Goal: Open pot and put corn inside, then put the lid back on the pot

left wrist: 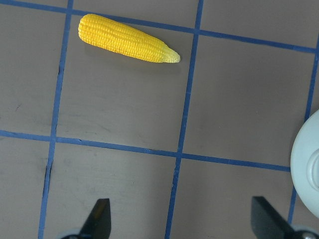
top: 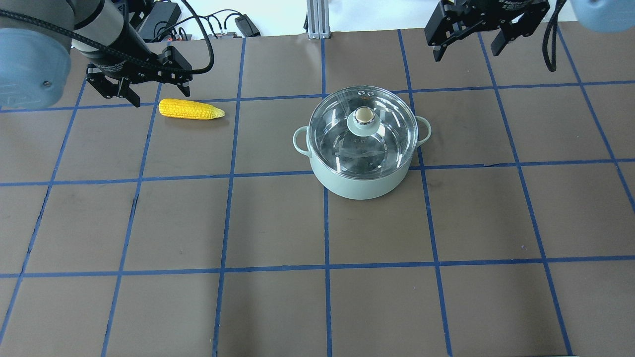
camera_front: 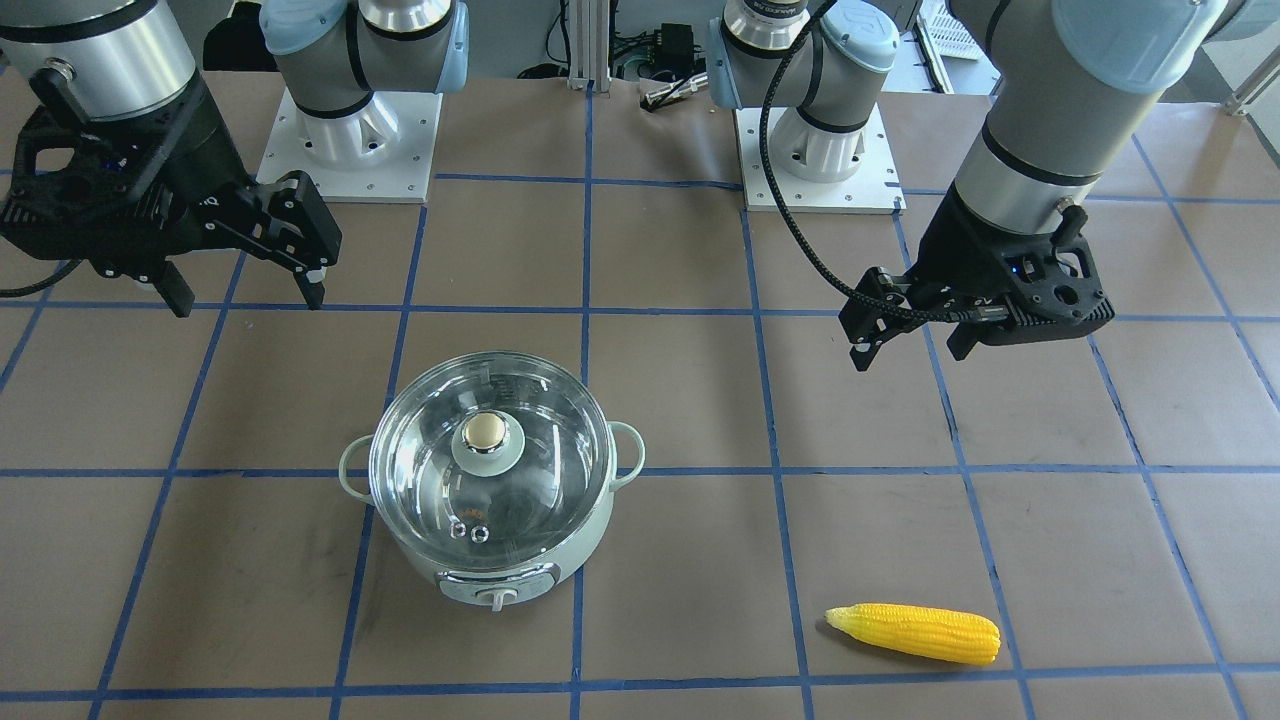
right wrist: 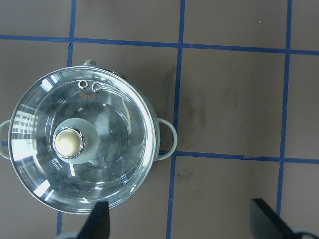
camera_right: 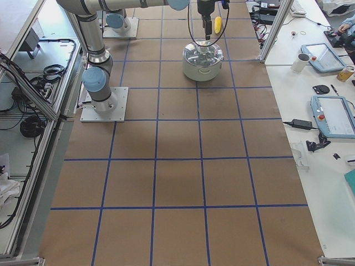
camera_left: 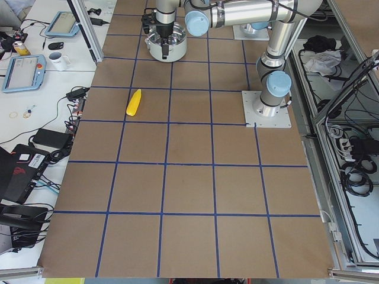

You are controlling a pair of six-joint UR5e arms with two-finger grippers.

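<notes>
Tabletop (top: 278,223) brown (blue tape grid (top: 327,297)), lidded pot (top: 362,186), workbenches (camera_right: 285,91) alongside

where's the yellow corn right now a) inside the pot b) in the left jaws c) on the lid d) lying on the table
d: the bright yellow ear of corn lies on the brown table, apart from the round mint-green pot, whose clear glass lid is on.

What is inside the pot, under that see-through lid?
Through the clear lid only the shiny steel inside of the pot shows, no food. The knob hides a small patch beneath it. The corn lies on the table, apart from the pot.
</notes>
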